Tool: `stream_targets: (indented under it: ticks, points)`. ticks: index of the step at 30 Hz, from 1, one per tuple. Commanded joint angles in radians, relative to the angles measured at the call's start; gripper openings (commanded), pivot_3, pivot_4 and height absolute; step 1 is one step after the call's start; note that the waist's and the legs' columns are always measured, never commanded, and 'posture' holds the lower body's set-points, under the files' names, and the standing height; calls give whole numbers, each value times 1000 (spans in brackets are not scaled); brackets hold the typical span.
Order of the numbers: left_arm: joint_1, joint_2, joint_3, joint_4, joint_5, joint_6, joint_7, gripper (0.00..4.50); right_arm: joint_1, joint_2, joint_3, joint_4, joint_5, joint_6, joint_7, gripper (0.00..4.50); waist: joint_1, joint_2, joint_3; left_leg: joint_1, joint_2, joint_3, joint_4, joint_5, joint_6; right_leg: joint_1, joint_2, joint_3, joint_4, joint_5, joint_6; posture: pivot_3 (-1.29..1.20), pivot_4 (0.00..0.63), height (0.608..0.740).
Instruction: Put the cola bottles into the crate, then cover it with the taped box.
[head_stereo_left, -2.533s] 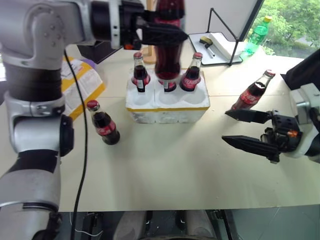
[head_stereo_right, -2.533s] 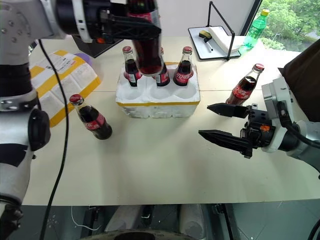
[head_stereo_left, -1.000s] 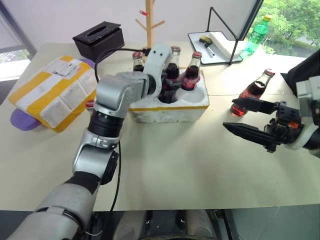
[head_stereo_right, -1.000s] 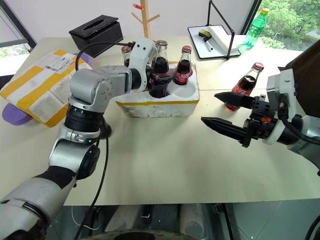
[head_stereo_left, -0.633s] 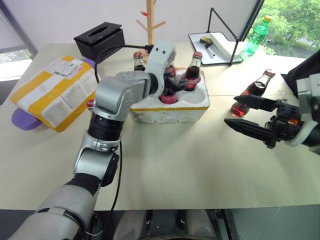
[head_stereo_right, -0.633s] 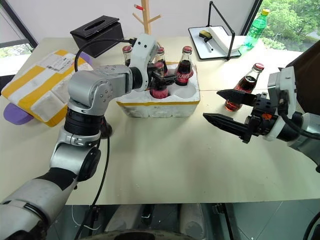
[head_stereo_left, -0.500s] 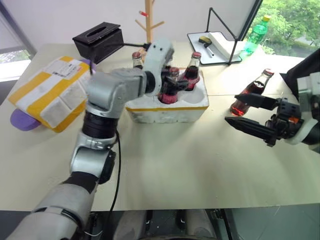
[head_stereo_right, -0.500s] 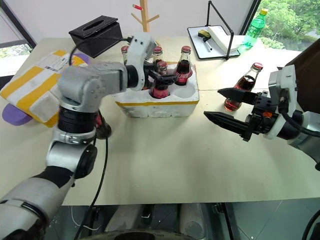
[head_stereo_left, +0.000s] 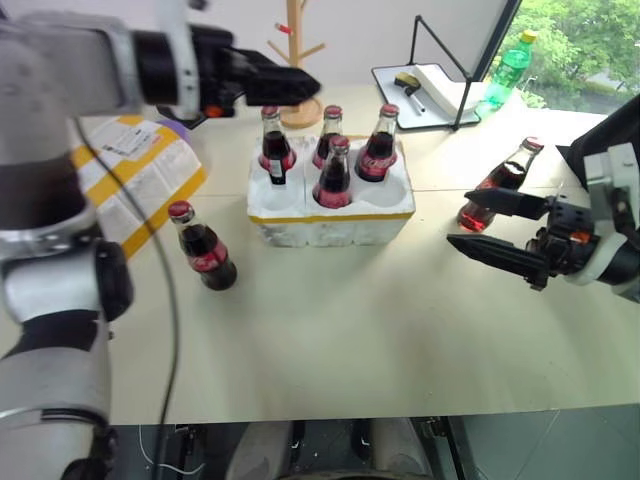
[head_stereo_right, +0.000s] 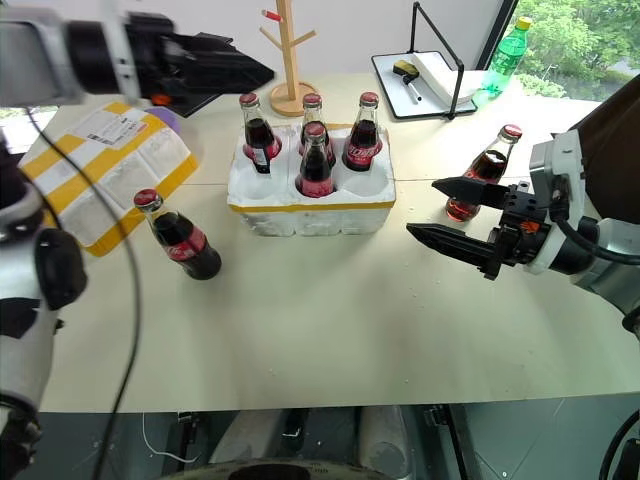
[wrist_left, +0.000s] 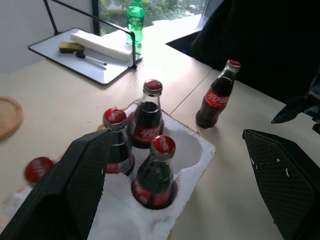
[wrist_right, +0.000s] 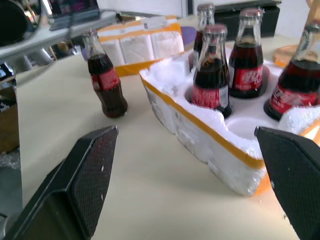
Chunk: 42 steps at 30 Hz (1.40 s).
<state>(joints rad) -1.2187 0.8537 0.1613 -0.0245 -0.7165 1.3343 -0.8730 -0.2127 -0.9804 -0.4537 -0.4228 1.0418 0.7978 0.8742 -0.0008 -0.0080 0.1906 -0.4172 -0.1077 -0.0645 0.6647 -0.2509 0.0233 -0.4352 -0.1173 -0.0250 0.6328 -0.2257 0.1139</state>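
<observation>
The white foam crate (head_stereo_left: 330, 215) with a yellow band sits mid-table. Several cola bottles stand in its wells: three along the back and one (head_stereo_left: 333, 172) in the front middle well. Another cola bottle (head_stereo_left: 203, 247) stands on the table left of the crate, and one more (head_stereo_left: 497, 184) stands to the right. My left gripper (head_stereo_left: 305, 88) hangs open and empty, high up to the crate's back left. My right gripper (head_stereo_left: 460, 222) is open and level just in front of the right bottle, not touching it. The taped box (head_stereo_right: 110, 170) lies at the far left, partly behind my left arm.
A wooden peg stand (head_stereo_left: 297, 70) rises behind the crate. A white tray (head_stereo_left: 430, 85) with a black frame and a green plastic bottle (head_stereo_left: 510, 65) sit at the back right. A dark object (head_stereo_left: 610, 140) borders the right edge. Bare tabletop stretches in front of the crate.
My left gripper opened off the bottle now standing in the front middle well, then rose and swung away to the upper left. The right gripper shifted slightly toward the back.
</observation>
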Motion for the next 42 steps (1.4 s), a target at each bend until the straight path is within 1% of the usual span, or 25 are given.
stream_targets:
  ticks: [1, 4, 8, 10, 14, 16, 19, 23, 27, 33, 35, 42]
  points:
    - [163, 153, 124, 12, -3, -188, -187, 4353, -29, -9, -13, 5, 0, -14, 15, 4500, -5, 0, 0, 1, 1, 0, -1, 0, -1, 0, 0, 1, 0, 0, 0, 0, 150, 736]
    - [332, 231, 212, 0, -16, -255, -258, 4353, -43, -15, -1, 24, -9, -14, 30, 4500, -4, -1, 0, 1, 1, 0, 0, 0, -1, 2, 0, 1, -1, 0, 0, 0, 150, 736]
    - [590, 259, 357, -91, -50, -319, -342, 4353, -81, -17, 25, 57, -26, -11, 45, 4500, 9, -2, 0, 1, 0, 1, 1, -1, 2, 4, -1, 1, -2, 0, 0, 0, 150, 736]
    - [700, 241, 406, -140, -50, -351, -339, 4353, -100, -17, 41, 73, -35, -11, 55, 4500, 15, -2, 0, 2, 1, 1, 1, -2, 3, 4, -1, 1, -3, 0, 0, 0, 150, 736]
    - [910, 197, 460, -220, -7, -451, -329, 4353, -133, -16, 66, 97, -47, -6, 69, 4500, 14, -1, 0, 2, 1, 0, 1, -4, 6, 4, -1, 1, -3, 0, -1, 0, 150, 736]
    - [1015, 167, 473, -260, 23, -509, -317, 4353, -152, -19, 77, 113, -53, -3, 78, 4500, 13, -1, 0, 2, 1, 1, 1, -5, 8, 4, -2, 1, -3, 0, -1, 0, 150, 736]
    - [1107, 123, 471, -304, 47, -582, -287, 4353, -180, -23, 89, 134, -57, 3, 89, 4500, 13, -1, 0, 3, 1, 1, 0, -5, 8, 4, -2, 2, -3, 0, -1, 0, 150, 736]
    - [1184, 74, 436, -328, 94, -673, -246, 4353, -204, -25, 102, 147, -65, 7, 101, 4500, 17, -1, 0, 3, 1, 1, 0, -6, 8, 4, -2, 2, -3, 0, -1, 0, 150, 736]
    - [1220, 17, 359, -315, 175, -794, -189, 4353, -217, -25, 107, 151, -69, 14, 107, 4500, 15, 0, 0, 3, 1, 2, 0, -6, 9, 5, -2, 2, -4, 0, -1, 0, 150, 736]
    - [1194, -38, 254, -296, 211, -857, -132, 4353, -225, -23, 107, 147, -71, 28, 110, 4500, 15, 0, 0, 3, 1, 2, 0, -6, 9, 5, -2, 2, -4, 0, -1, 0, 150, 736]
    - [1175, -58, 211, -274, 228, -875, -112, 4353, -215, -37, 94, 130, -43, 52, 132, 4500, 15, 0, -1, 3, 1, 2, 0, -6, 9, 4, -2, 2, -4, 0, -1, 0, 150, 736]
    - [1126, -85, 143, -223, 243, -902, -82, 4353, -189, -64, 68, 79, -10, 79, 170, 4500, 15, 0, -1, 3, 1, 2, 0, -6, 10, 4, -1, 2, -4, 0, -1, 0, 150, 736]
